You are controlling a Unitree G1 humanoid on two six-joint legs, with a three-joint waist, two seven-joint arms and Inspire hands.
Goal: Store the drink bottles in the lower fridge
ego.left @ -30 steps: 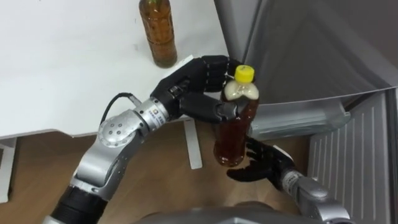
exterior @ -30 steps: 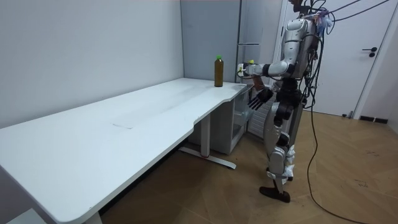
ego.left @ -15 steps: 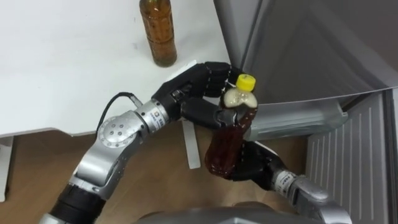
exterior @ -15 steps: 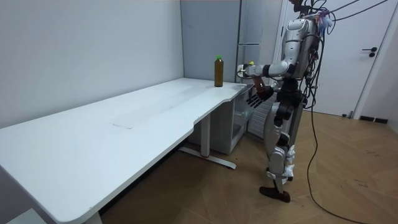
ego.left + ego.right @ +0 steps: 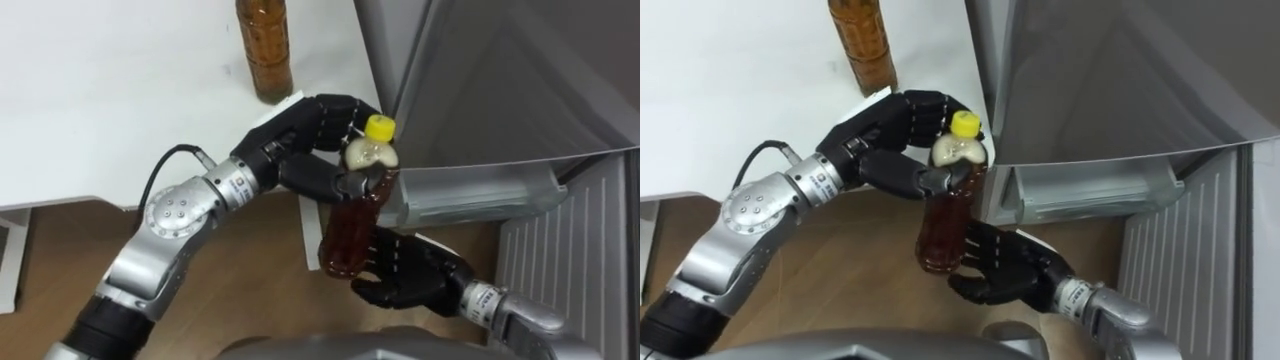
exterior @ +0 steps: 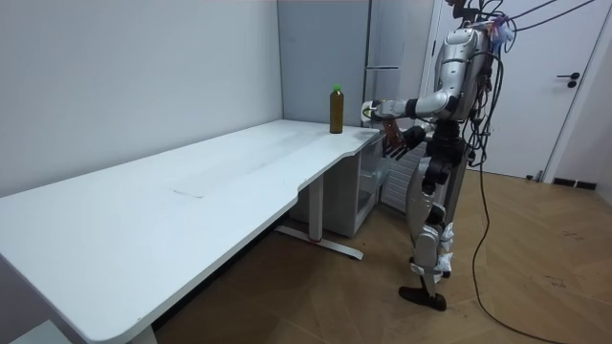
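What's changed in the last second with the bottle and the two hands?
The yellow-capped bottle, upright before, now leans, its base swung toward the robot's left. The right hand rose from below to meet that base, open. The left hand stays curled round its neck; the other bottle stays on the table.

Black left hand (image 5: 300, 140) and right hand (image 5: 410, 282): segmented fingers, glossy shells. Wrists: silver rings bearing small printed labels. Left forearm: silver-grey casing, round disc dotted with screws, thin black cable looping alongside, black sleeve further up. Room view: silver torso, grey-white legs, dark feet.
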